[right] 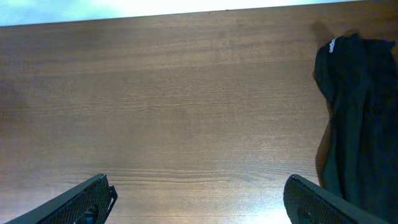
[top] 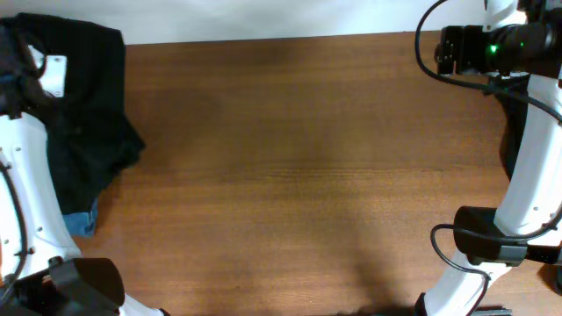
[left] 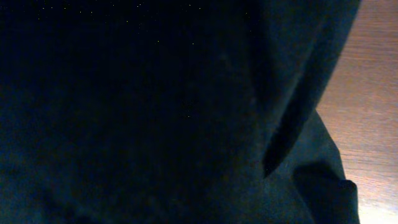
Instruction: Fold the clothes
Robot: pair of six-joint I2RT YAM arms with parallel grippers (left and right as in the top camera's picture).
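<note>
At 10 o'clock of the bench [top: 307, 175] a black garment [top: 88, 105] is bunched up, with blue cloth [top: 83, 224] peeking out under its near edge. The left gripper [top: 22, 83] is at it; dark fabric fills most of its camera view, so I cannot tell its state. At 2 o'clock, the right gripper [right: 198, 183] is spread wide and holds nothing.

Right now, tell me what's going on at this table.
Two robot arms are set to fold clothes, but no fold is visible yet. The left arm is at a crumpled black garment at the far left corner of the table, with a bit of blue cloth peeking out at its edge. Its wrist camera sees mostly dark fabric, so its fingers are hidden and I cannot tell whether they are open or closed, or holding the garment. The right gripper hangs open over bare wood, holding nothing.
</note>
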